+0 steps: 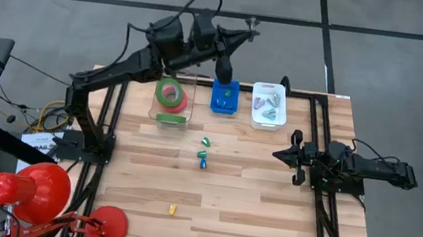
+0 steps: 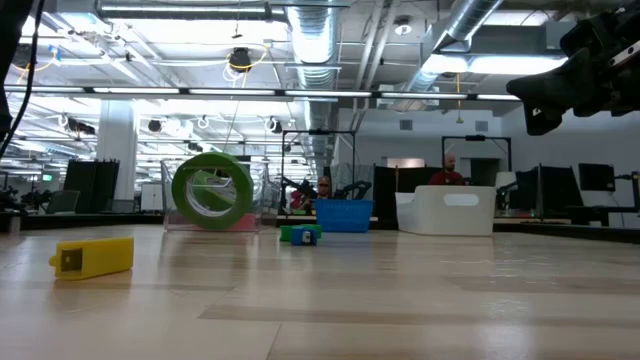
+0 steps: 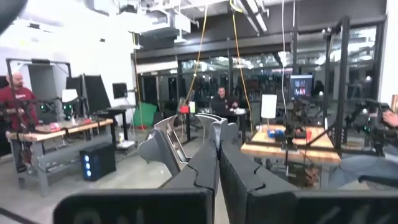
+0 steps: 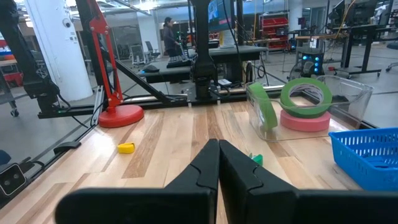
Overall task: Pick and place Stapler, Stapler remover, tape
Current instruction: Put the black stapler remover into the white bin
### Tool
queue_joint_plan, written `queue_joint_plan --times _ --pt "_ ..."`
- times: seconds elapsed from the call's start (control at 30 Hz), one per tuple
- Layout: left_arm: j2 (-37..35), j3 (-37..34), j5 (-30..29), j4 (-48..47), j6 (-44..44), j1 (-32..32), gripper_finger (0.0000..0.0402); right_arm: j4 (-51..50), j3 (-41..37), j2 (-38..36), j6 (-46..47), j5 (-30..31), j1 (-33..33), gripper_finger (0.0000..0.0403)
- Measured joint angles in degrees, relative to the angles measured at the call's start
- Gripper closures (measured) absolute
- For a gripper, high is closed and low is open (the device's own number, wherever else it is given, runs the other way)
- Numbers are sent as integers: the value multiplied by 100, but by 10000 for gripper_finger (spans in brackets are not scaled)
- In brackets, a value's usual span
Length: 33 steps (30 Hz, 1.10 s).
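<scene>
My left tool (image 1: 251, 33), clenched on a small grey item, hangs beyond the blue plastic basket (image 1: 224, 97); the tape rolls (image 1: 171, 93) sit binned beside it. Next: opening over the small green-blue pieces (image 1: 203, 156).

Three tape rolls (image 1: 170, 97) in the clear bin (image 1: 155, 112): green flat atop red-pink, another green upright.

- Three tape rolls: two green (image 1: 169, 91) (image 1: 171, 118), one red-pink (image 1: 180, 101).
- Three bins: one clear (image 1: 155, 105), one blue (image 1: 223, 106), one white (image 1: 266, 122).
- Three small blue or green items (image 1: 206, 142) (image 1: 202, 159) on the bare surface (image 1: 250, 196).
- One small yellow item (image 1: 172, 208).
- Two hands: left hand (image 1: 248, 32), right hand (image 1: 278, 153), both closed.
</scene>
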Motion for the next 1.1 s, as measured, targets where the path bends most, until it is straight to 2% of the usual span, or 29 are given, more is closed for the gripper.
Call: queue_joint_plan --times 0.77,1.1 --pt "1 353 15 27 -1 221 399 1 0 1 -1 -1 -1 403" --pt "656 351 262 93 -198 291 399 0 0 2 0 0 -1 403"
